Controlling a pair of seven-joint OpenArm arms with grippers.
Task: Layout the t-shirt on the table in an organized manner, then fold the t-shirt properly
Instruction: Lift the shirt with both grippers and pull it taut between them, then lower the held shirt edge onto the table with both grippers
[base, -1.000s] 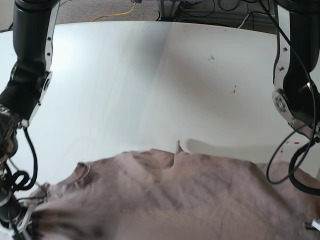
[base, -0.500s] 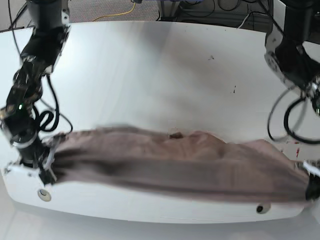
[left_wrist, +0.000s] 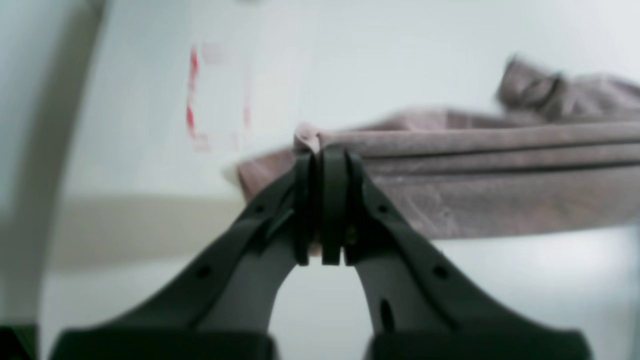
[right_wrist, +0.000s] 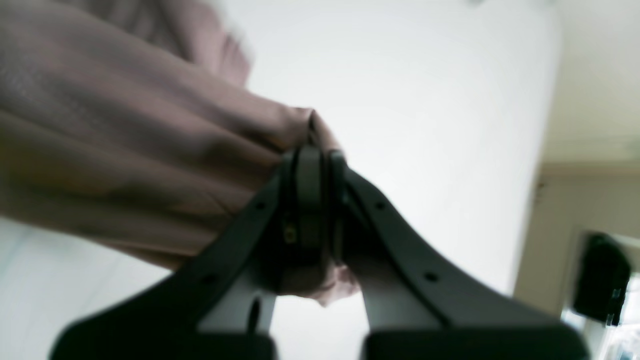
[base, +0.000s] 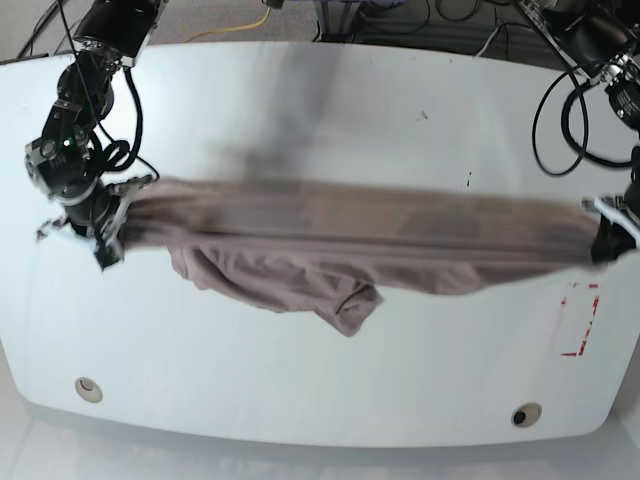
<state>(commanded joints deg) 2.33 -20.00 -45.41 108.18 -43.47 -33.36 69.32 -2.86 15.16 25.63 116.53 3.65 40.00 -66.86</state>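
The left gripper and the right gripper each pinched an end of the t-shirt, which stretched between them above the table.

In the base view the t-shirt stretches as a band from nine o'clock to three o'clock above the table, with a bunched part hanging toward six o'clock. The right gripper pinches its nine o'clock end, the left gripper its three o'clock end. The tape marks lie at about four o'clock, and two grommet holes sit near the table's front edge, at seven o'clock and five o'clock.
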